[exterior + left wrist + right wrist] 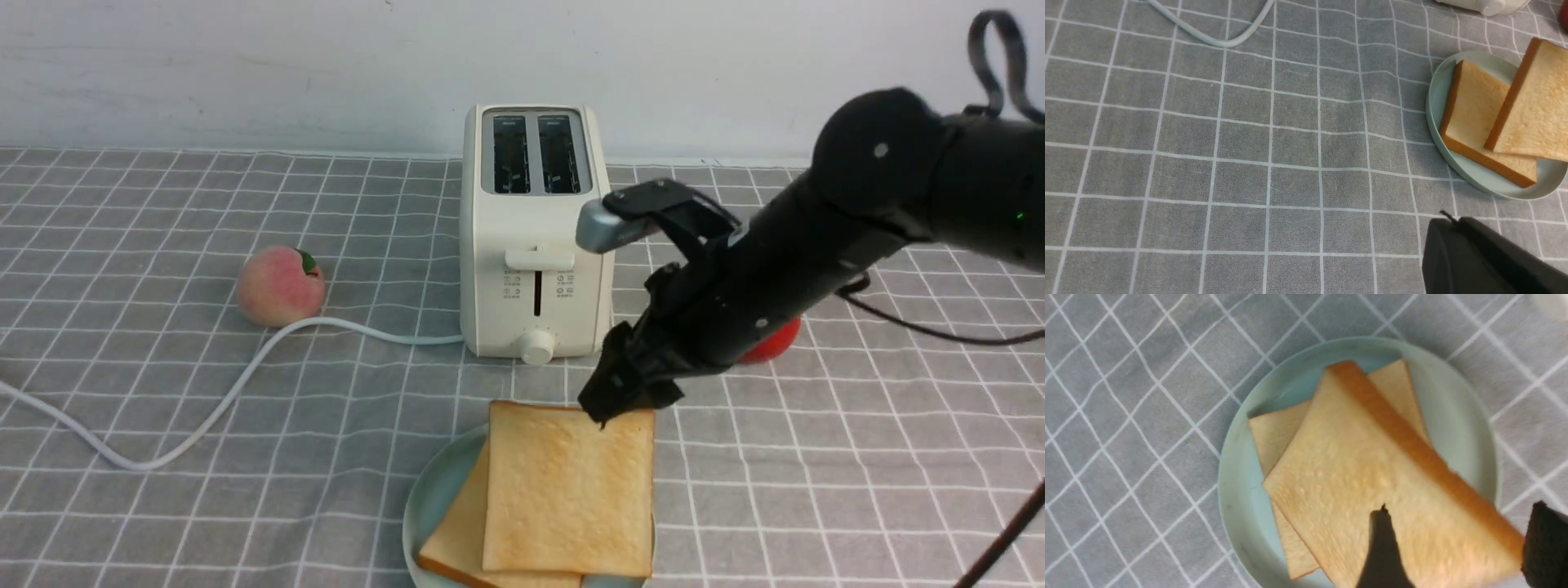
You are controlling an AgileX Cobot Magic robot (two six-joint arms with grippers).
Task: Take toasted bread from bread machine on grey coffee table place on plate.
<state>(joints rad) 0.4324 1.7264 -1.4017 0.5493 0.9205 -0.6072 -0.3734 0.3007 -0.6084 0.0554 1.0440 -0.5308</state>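
Toasted bread: two slices, overlapping on the plate. Largest to smallest: table, with grey, white-gridded cloth; toaster, both slots vacant; plate; toast; right jaws, parted above the upper slice, holding nothing; left jaws, closed, holding nothing

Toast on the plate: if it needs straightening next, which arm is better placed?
Probably the right. Its open tool is right by the upper toast, which sits askew on the lower slice. The left tool is shut and off to the side.
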